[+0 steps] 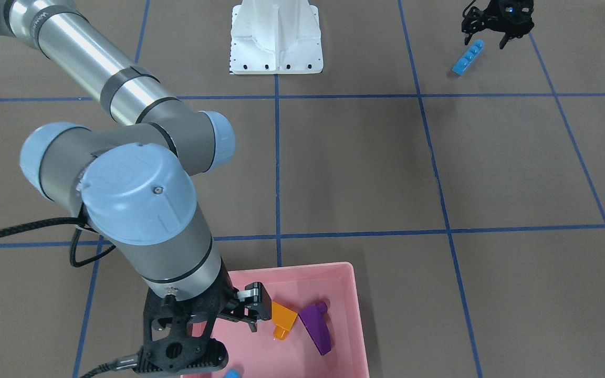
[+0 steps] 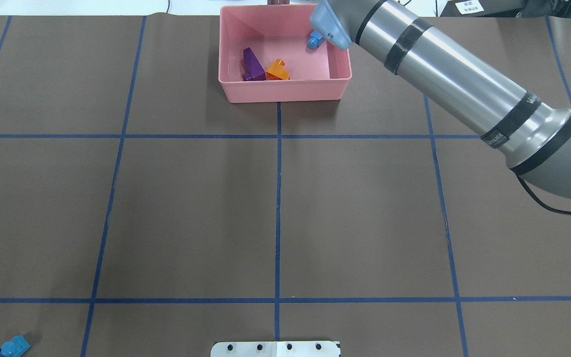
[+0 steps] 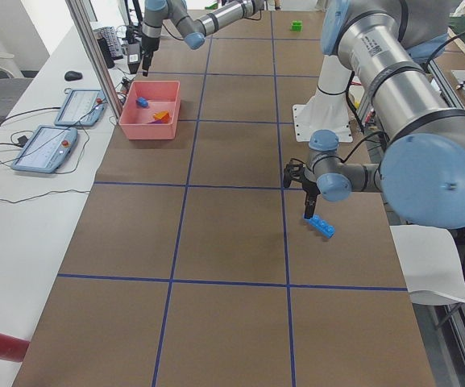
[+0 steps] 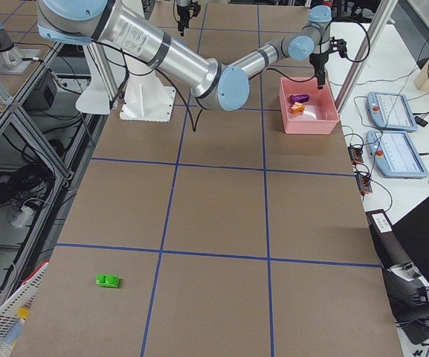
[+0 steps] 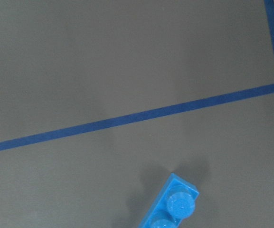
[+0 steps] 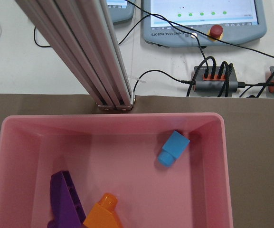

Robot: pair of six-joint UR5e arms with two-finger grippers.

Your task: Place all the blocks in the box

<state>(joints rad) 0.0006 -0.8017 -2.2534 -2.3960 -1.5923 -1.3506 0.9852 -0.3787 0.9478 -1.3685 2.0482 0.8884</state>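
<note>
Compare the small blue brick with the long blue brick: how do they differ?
Size: the small blue brick has one stud, while the long blue brick carries a row of studs.
Place: the small one lies inside the pink box, while the long one lies on the brown table, outside the box.
Pose: the small one is tipped on its side, while the long one sits studs up.
Both are glossy blue plastic.
</note>
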